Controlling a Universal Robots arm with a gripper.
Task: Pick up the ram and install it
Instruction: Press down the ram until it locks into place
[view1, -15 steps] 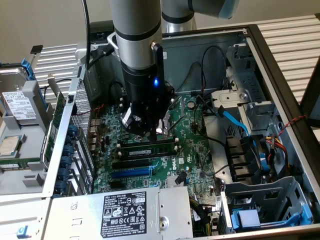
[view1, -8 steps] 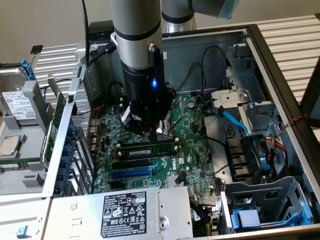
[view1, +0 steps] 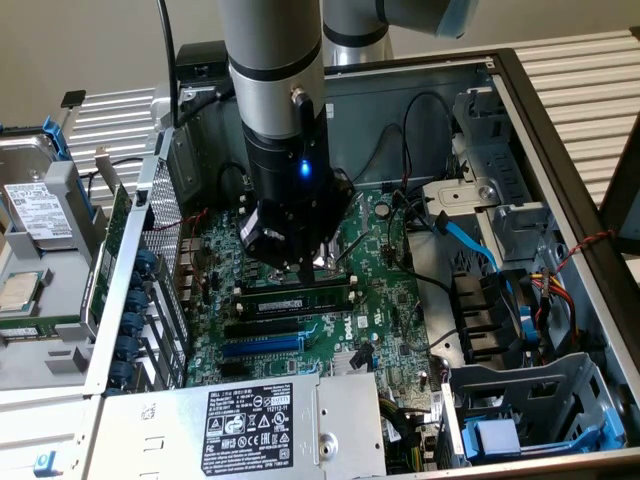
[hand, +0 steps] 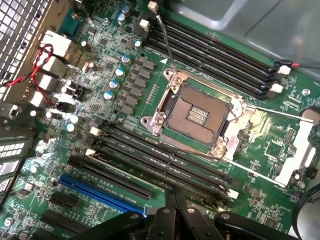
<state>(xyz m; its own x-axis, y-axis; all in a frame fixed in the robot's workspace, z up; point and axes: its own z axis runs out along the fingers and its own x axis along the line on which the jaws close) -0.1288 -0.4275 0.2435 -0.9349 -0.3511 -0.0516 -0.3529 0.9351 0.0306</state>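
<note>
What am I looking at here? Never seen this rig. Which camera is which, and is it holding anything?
It is one robot arm working inside an open computer case. The exterior view is shot from a camera off the arm. The wrist view comes from a camera on the arm's wrist, facing the green motherboard, with its empty processor socket and long black memory slots. The gripper hangs just above the ram, a thin green stick with a white label lying along the slots. I cannot tell whether the gripper holds it or whether it is fully seated. A hard drive lies outside the case, at the exterior view's left.
</note>
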